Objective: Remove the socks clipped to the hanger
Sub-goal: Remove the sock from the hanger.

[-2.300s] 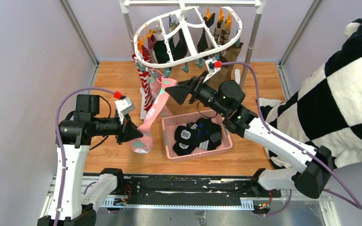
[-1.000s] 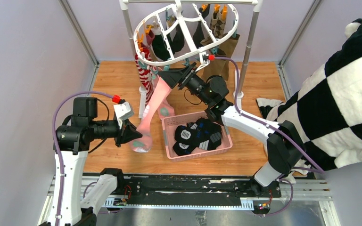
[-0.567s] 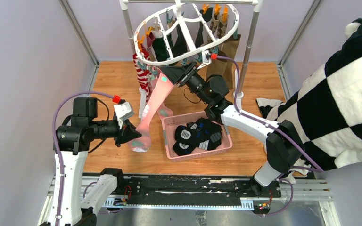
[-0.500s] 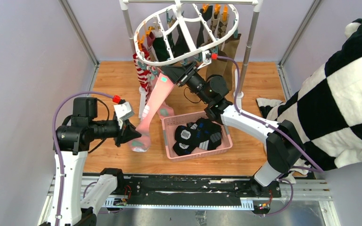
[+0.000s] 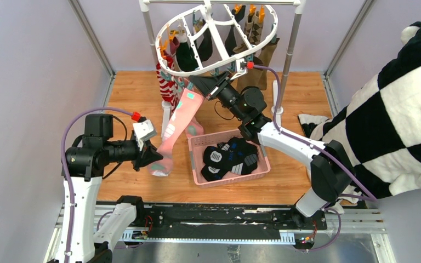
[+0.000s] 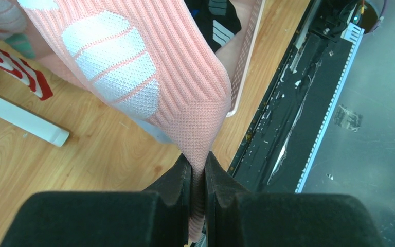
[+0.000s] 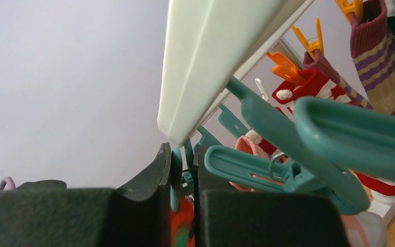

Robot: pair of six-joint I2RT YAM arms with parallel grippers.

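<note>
The white hanger (image 5: 214, 30) hangs from the rack at the back, with dark, beige and red-white striped socks (image 5: 167, 87) clipped round it. A long pink sock (image 5: 182, 118) stretches from the hanger's front rim down to my left gripper (image 5: 154, 158). In the left wrist view that gripper (image 6: 198, 164) is shut on the pink sock (image 6: 149, 77). My right gripper (image 5: 200, 85) is up under the rim at the sock's top. In the right wrist view it (image 7: 182, 159) is shut on a teal clip (image 7: 176, 175) below the hanger rim (image 7: 211, 51).
A pink slotted basket (image 5: 197, 143) with black socks in it stands right of the pink sock. The grey rack pole (image 5: 288, 55) and its white foot (image 6: 20, 116) stand behind. A black-and-white checked plush cloth (image 5: 394, 109) fills the right side. Walls close in on the left and back.
My right gripper has stayed shut on the teal clip under the hanger rim. The pink sock's top has shifted slightly right and down. The left gripper keeps its hold.
</note>
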